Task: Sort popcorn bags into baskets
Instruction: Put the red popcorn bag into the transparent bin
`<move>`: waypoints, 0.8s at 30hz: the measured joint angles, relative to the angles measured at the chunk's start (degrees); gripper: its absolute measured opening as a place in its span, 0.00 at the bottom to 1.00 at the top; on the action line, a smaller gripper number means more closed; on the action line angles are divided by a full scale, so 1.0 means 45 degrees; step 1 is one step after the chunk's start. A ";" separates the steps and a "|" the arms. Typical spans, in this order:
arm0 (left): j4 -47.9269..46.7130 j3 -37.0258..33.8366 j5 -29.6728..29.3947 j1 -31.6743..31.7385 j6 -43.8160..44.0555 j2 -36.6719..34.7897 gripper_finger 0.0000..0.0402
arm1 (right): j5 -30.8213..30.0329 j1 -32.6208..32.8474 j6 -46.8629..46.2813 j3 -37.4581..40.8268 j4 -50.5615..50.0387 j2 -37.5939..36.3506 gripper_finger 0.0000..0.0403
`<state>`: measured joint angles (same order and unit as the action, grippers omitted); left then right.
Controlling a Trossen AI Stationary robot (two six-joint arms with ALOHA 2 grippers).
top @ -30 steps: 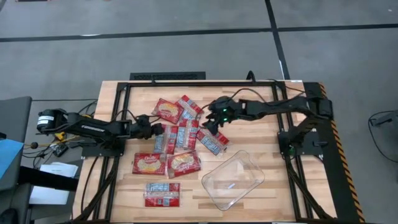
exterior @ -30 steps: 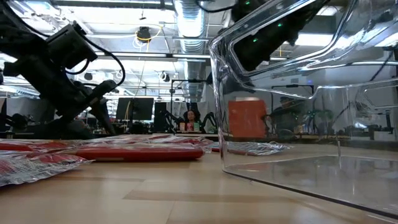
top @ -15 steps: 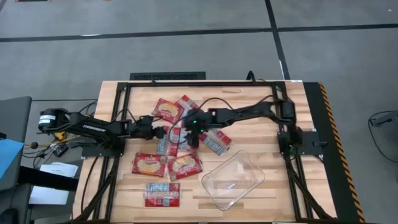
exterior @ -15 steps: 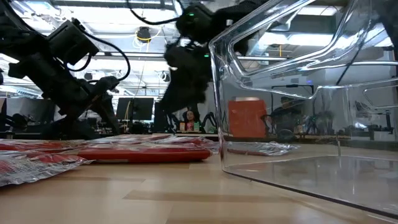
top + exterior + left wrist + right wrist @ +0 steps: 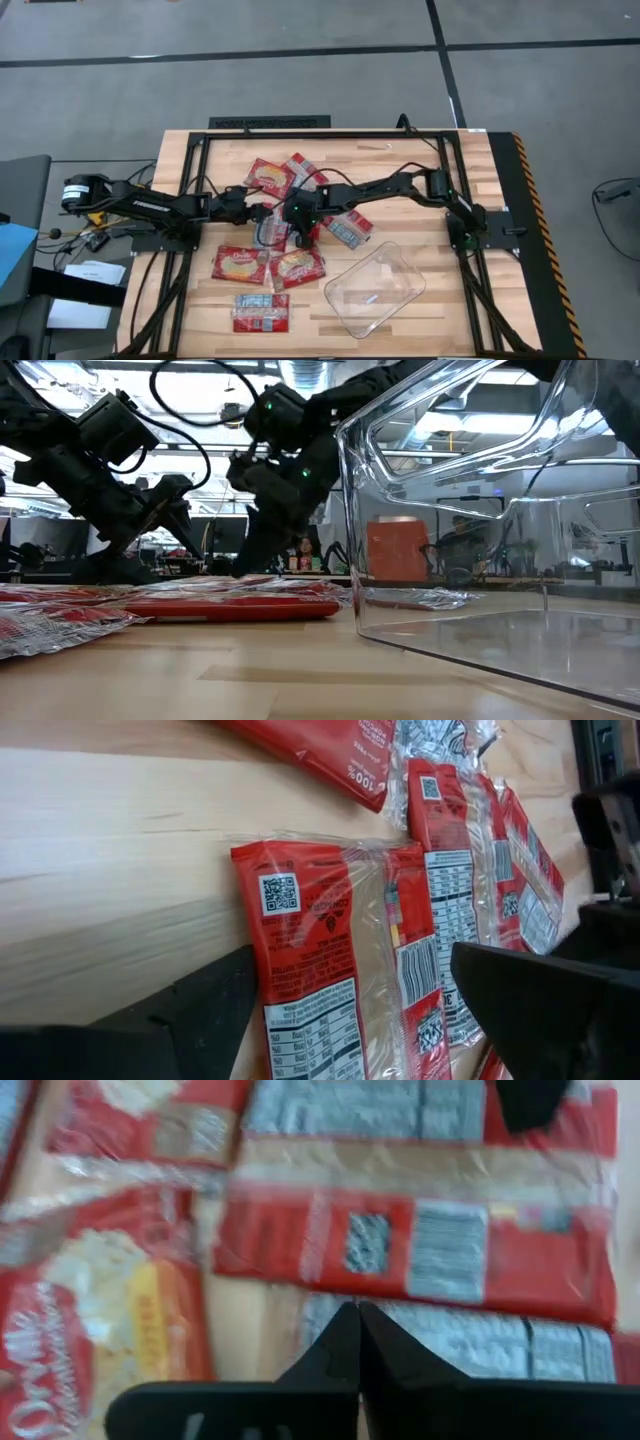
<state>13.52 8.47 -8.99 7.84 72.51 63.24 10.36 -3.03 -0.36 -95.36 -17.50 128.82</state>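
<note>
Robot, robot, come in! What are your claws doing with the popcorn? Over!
Left gripper open over a bag. Right gripper shut above the bags. Tub empty, nothing blocking.

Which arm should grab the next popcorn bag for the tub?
Left, probably: the left hand is open astride a popcorn bag. The right hand hangs shut over the pile, though nearer the tub.

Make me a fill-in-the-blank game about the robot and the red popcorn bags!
1. The clear tub has ____ bags inside it.
2. The left gripper has its fingers ____ on either side of a bag.
3. The right gripper has its fingers ____ above the bags.
4. One bag lies alone, nearest the table's ____ edge.

Missing words: no; open; shut; front
</note>
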 joint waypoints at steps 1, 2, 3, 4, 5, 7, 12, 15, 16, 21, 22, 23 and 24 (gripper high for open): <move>0.0000 0.0000 0.0018 0.0000 0.0004 0.0000 0.81 | -0.0053 0.0036 0.0000 -0.0003 0.0026 -0.0013 0.06; 0.0013 0.0000 0.0036 0.0000 0.0012 0.0000 0.80 | -0.0184 0.0049 0.0001 -0.0003 0.0010 -0.0016 0.08; 0.0015 0.0000 0.0040 -0.0003 0.0015 0.0000 0.80 | -0.0294 0.0049 0.0005 0.0002 0.0015 -0.0016 0.09; 0.0015 0.0000 0.0046 -0.0005 0.0019 0.0000 0.80 | -0.0336 0.0038 0.0002 0.0002 0.0019 -0.0016 0.09; 0.0019 0.0000 0.0055 -0.0005 0.0026 0.0000 0.80 | -0.0333 0.0003 0.0000 0.0002 0.0046 -0.0016 0.09; 0.0019 0.0000 0.0064 -0.0005 0.0044 0.0000 0.80 | -0.0332 -0.0019 0.0000 0.0002 0.0071 -0.0016 0.07; 0.0024 0.0000 0.0076 -0.0005 0.0129 0.0000 0.80 | -0.0332 0.0091 0.0455 0.0002 0.0356 -0.0016 0.02; 0.0024 0.0000 0.0089 -0.0005 0.0136 0.0000 0.80 | -0.0348 0.0166 0.0636 0.0002 0.0832 -0.0016 0.02; 0.0024 0.0000 0.0098 -0.0005 0.0153 0.0000 0.80 | -0.0478 0.0192 0.0632 0.0002 0.0907 -0.0016 0.03; 0.0024 0.0005 0.0140 -0.0005 0.0157 0.0000 0.80 | -0.0643 0.0161 0.0589 -0.0018 0.1220 0.0399 0.07; 0.0037 0.0005 0.0170 -0.0005 0.0120 0.0000 0.80 | -0.0624 0.0161 0.0499 0.0033 0.0969 0.0472 0.07; 0.0044 0.0005 0.0212 -0.0005 0.0053 0.0000 0.80 | -0.0509 0.0171 0.0456 0.0065 0.0699 0.0575 0.07; 0.0038 0.0005 0.0266 -0.0005 -0.0007 0.0000 0.80 | -0.0360 0.0209 0.0429 -0.0025 0.0957 0.0779 0.06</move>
<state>13.69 8.49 -7.80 7.81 72.48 63.24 8.74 -2.09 1.57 -95.47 -13.19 132.33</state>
